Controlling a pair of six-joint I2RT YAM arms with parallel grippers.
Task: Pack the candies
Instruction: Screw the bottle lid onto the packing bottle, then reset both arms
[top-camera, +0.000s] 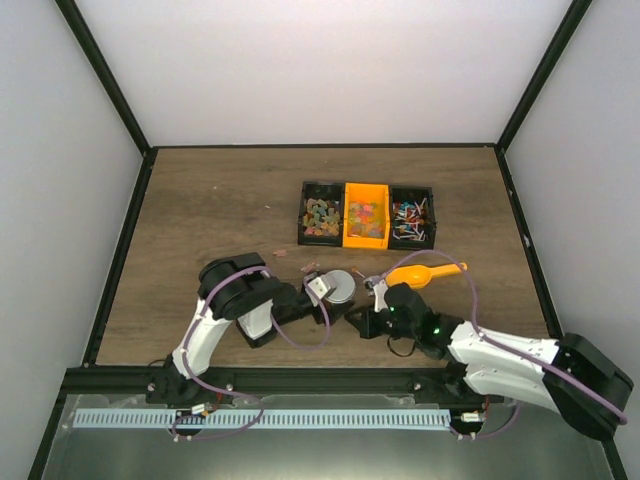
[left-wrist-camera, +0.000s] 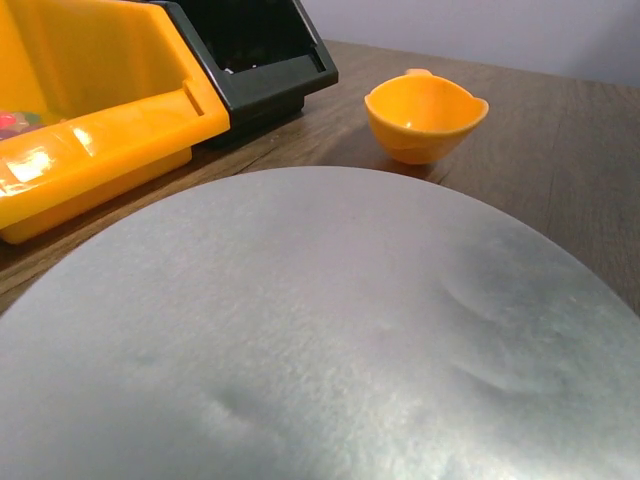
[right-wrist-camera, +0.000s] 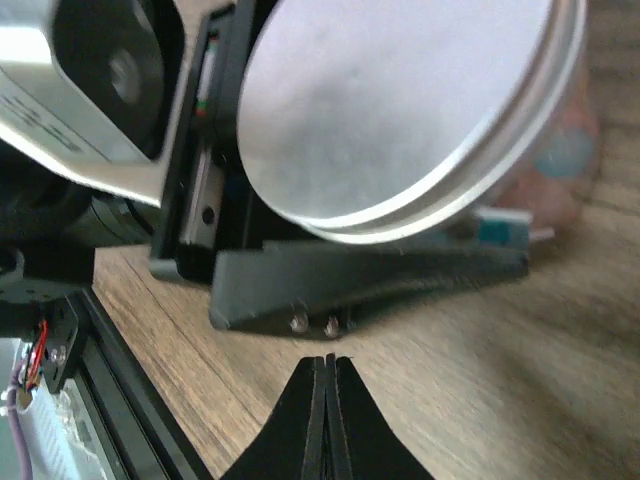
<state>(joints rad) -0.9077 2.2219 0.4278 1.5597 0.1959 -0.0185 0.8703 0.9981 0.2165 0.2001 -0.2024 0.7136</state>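
Candies (top-camera: 365, 215) lie in bins (top-camera: 303, 213) behind jar (top-camera: 341, 286); scoop (top-camera: 412, 274) rightward, seemingly apart.

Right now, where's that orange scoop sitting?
In the top view the orange scoop lies on the table, right of centre, just in front of the right-hand black bin, with the right gripper close beside its bowl end.

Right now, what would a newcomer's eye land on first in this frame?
The row of three bins, black, orange, black, stands out mid-table with bright candies inside. Nearer the front, a round silvery lid fills the left wrist view, the right gripper shut beside it, and an orange scoop lies to the right.
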